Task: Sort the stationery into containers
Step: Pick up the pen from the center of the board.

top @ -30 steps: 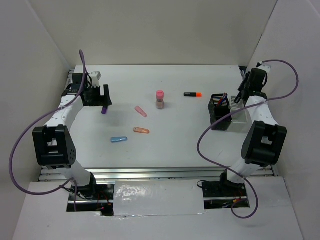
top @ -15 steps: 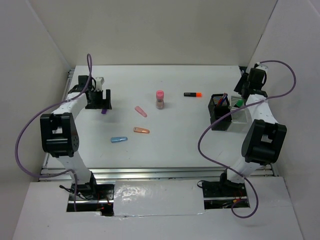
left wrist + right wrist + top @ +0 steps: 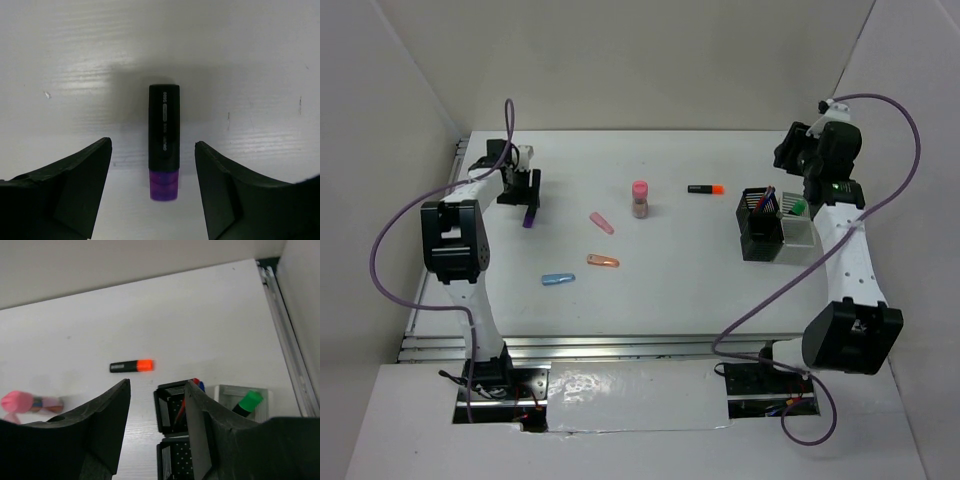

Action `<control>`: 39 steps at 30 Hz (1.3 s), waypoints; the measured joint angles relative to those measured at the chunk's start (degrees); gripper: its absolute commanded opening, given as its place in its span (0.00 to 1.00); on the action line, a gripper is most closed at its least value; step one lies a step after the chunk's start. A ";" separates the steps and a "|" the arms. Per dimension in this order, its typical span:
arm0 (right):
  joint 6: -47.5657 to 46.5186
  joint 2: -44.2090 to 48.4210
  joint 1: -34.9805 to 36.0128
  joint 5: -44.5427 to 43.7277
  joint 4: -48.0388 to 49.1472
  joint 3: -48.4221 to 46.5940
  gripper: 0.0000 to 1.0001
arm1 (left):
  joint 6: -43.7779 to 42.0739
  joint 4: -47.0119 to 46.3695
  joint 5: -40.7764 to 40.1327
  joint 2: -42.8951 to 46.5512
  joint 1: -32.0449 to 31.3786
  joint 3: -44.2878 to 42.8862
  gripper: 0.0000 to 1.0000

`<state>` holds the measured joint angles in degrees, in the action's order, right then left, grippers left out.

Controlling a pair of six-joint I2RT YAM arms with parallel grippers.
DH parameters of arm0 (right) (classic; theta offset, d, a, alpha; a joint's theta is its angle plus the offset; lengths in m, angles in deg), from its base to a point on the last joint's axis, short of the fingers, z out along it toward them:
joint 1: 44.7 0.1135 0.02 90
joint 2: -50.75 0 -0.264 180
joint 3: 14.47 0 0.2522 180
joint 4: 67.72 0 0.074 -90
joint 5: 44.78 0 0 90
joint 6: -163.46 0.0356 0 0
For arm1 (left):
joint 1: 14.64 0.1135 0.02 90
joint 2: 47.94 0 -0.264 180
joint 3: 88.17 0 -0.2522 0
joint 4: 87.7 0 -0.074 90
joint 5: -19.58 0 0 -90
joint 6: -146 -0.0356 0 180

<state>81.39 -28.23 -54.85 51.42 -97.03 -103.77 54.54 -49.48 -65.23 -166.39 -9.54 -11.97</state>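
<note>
A black highlighter with a purple cap [image 3: 164,140] lies on the table at the far left. My left gripper [image 3: 153,150] is open and straddles it, with a gap on each side; from above the gripper [image 3: 525,196] sits just behind the highlighter [image 3: 529,219]. My right gripper [image 3: 157,385] is open and empty, raised behind the black mesh cup [image 3: 172,412], which holds red and blue pens [image 3: 197,384]. The white tray [image 3: 227,390] beside it holds a green-capped highlighter [image 3: 248,402]. From above, cup [image 3: 760,226], tray [image 3: 805,236] and right gripper [image 3: 796,158] are at the right.
An orange/black highlighter [image 3: 705,188] lies left of the cup. A pink-capped stubby cylinder [image 3: 640,198] stands mid-table. A pink piece [image 3: 602,222], an orange piece [image 3: 603,261] and a blue piece [image 3: 558,279] lie in front of it. White walls enclose the table.
The right gripper let go of the green highlighter into the tray, then rose toward the back. The left gripper came down over the purple-capped highlighter and its jaws narrowed a little.
</note>
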 measured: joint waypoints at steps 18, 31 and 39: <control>-14.69 14.03 15.04 12.94 -3.43 1.07 0.56 | 1.57 2.01 0.09 -8.04 -1.05 -7.72 0.39; -36.26 20.02 39.32 11.56 -3.30 6.14 0.71 | 15.50 2.12 20.87 7.30 2.95 4.24 0.04; -50.73 19.34 48.65 10.64 -2.45 9.77 0.71 | 24.44 3.54 34.29 15.87 2.16 4.33 0.00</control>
<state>30.66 -8.88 -6.20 62.06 -99.48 -94.00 78.98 -45.93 -30.94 -150.52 -7.37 -7.65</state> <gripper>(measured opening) 0.707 0.417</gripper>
